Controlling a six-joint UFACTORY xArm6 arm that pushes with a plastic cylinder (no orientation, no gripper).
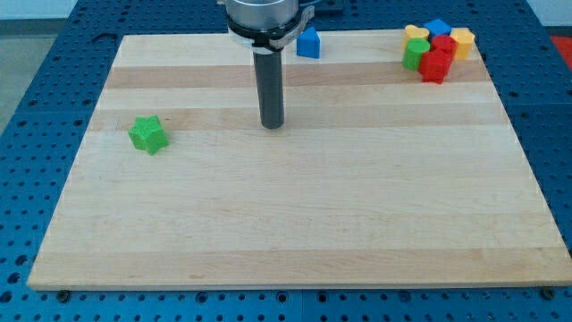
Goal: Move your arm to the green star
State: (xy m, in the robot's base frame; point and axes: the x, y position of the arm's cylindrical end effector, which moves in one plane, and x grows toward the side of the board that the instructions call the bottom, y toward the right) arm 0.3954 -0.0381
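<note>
You see a bright green star [147, 134] on a pale wood board [295, 224] banded in light and tan strips. The rod is dark grey down to my tip [273, 125]. At two o'clock cluster red [435, 64], yellow [416, 36], blue [438, 28] and green [413, 55] blocks; another blue block [308, 43] sits at twelve, and the surround is blue with dark dots.

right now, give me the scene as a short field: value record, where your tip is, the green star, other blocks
tip: my tip rests on the board's upper middle, touching no block
target: green star, alone near the view's left edge, apart from my tip, to its left
lone block: blue block at the view's top, just right of the rod
cluster: top right corner, packed together: yellow heart, blue cube, yellow block, green block, red block
surface: wooden board
</note>
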